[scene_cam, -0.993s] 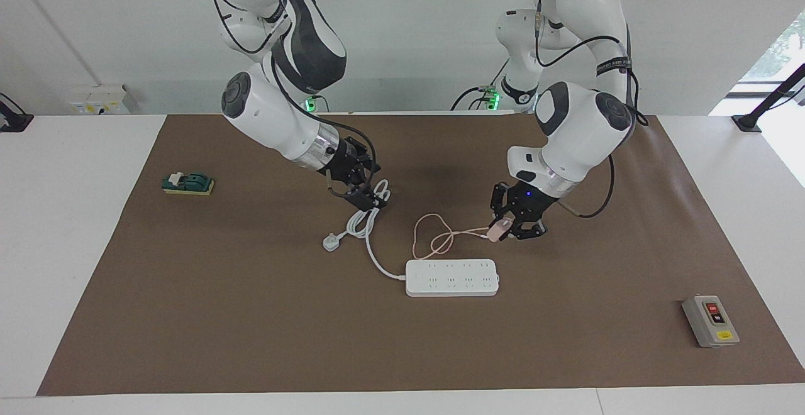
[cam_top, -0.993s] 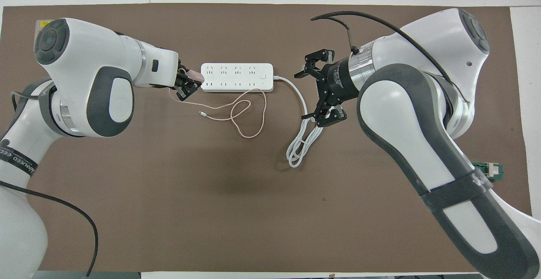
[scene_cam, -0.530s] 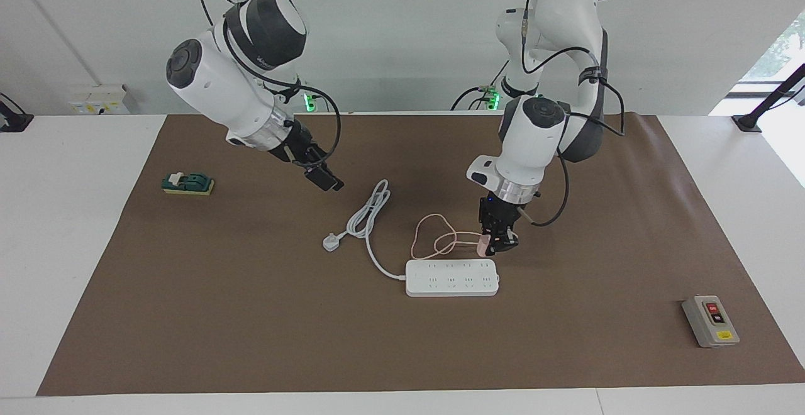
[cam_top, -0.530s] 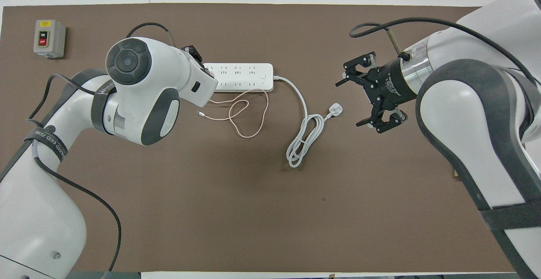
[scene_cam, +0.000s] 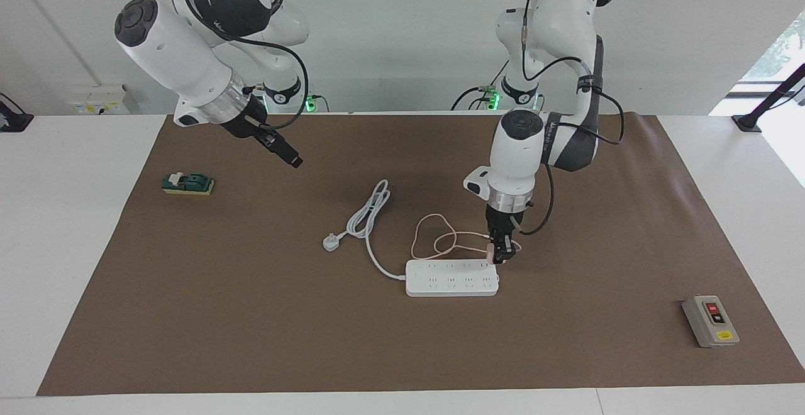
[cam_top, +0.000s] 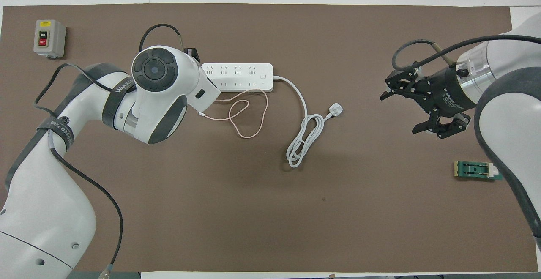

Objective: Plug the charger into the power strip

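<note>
The pale pink charger (scene_cam: 490, 251) hangs just above the power strip (scene_cam: 451, 277), at the strip's end toward the left arm. My left gripper (scene_cam: 501, 254) points straight down and is shut on the charger. The charger's thin pink cable (scene_cam: 434, 239) loops on the mat just nearer to the robots than the strip. In the overhead view the left wrist hides the charger and covers that end of the power strip (cam_top: 237, 77). My right gripper (cam_top: 400, 113) hangs open and empty, high over the mat near the right arm's end, also visible facing (scene_cam: 294, 161).
The strip's thick white cord (scene_cam: 371, 210) lies coiled and ends in a white three-pin plug (scene_cam: 331, 241) on the brown mat (scene_cam: 251, 314). A grey switch box (scene_cam: 710, 320) sits toward the left arm's end. A green block (scene_cam: 187, 183) lies toward the right arm's end.
The left arm turned upright and carried the charger down to the strip's end. The right arm lifted off the white cord and drew back toward its own end, still open.
</note>
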You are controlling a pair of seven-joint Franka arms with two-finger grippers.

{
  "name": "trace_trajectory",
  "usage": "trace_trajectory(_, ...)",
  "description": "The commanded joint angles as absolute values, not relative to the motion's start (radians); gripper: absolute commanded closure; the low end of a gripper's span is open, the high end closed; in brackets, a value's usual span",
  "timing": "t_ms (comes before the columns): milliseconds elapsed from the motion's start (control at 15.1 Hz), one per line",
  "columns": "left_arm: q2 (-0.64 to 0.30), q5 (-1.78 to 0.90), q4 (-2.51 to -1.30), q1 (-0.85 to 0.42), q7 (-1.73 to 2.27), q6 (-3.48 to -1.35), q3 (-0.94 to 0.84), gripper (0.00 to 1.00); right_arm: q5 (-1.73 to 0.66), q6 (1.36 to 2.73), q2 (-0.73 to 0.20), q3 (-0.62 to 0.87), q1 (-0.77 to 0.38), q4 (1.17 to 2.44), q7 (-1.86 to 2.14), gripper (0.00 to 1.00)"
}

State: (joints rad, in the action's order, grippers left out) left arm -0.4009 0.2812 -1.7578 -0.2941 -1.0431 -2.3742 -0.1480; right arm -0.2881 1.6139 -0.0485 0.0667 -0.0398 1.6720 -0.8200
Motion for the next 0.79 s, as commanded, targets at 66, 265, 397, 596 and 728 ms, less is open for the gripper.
trace_trajectory(66, -0.436, 0.314, -1.741, -0.299, -1.045, -2.422, -0.144, 1.00, -0.184, 1.572, 0.000, 0.078, -0.006, 1.683, -0.616, 0.00)
trace_trajectory(265, -0.457, 0.292, -1.721, -0.298, -1.042, -2.413, -0.147, 1.00, -0.164, 1.551, 0.024, 0.078, 0.035, 1.681, -0.418, 0.00)
trace_trajectory(397, -0.457, 0.229, -1.727, -0.301, -1.035, -2.410, -0.149, 1.00, -0.141, 1.540, 0.057, 0.078, 0.049, 1.683, -0.274, 0.00)
trace_trajectory(596, -0.459, 0.204, -1.724, -0.299, -1.020, -2.410, -0.149, 1.00, -0.049, 1.526, 0.101, 0.080, 0.049, 1.683, -0.082, 0.00)
trace_trajectory(728, -0.459, 0.195, -1.727, -0.301, -1.020, -2.410, -0.150, 1.00, 0.017, 1.517, 0.129, 0.080, 0.051, 1.684, 0.045, 0.00)
